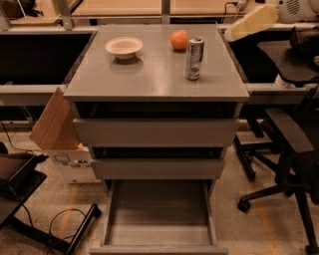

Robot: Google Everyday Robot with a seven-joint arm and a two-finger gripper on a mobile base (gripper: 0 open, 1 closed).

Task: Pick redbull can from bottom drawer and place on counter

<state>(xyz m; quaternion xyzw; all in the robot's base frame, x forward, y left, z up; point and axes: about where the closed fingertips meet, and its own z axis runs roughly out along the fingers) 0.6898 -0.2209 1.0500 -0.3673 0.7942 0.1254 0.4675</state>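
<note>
– Down at 6 o'clock, nearest us, the bottom drawer [159, 219] stands open, and I see nothing lying in it. So where is the can?

– Further back, upright on the grey table [144, 77] that tops the three drawers. The can [194, 59] sits toward 4 o'clock from the middle of that top, near its right edge. An orange [180, 40] is just beyond it at 11 o'clock, close but apart as far as I can tell. A pale bowl [123, 47] lies well off at 10 o'clock.

– How would the can handle?

– By my judgement it is thin metal. It would be stiff under a light squeeze but would dent if pinched hard, and its smooth skin is slippery. Being slim and tall, it would tip from a nudge near the top. I cannot say whether it is full or empty, so its weight is unknown. The best hold would be across the middle of the body from the side, on the face away from the orange.

– And the gripper?

– Farthest of all, at 2 o'clock, past the table's far right corner. The gripper [249, 24] is well apart from the can and holds nothing. It points toward 8 o'clock, with the white arm [294, 7] leaving the picture at the top right. I cannot tell whether it is wide or narrow.

– And the task?

– With the can already on the table, it looks done.
</note>
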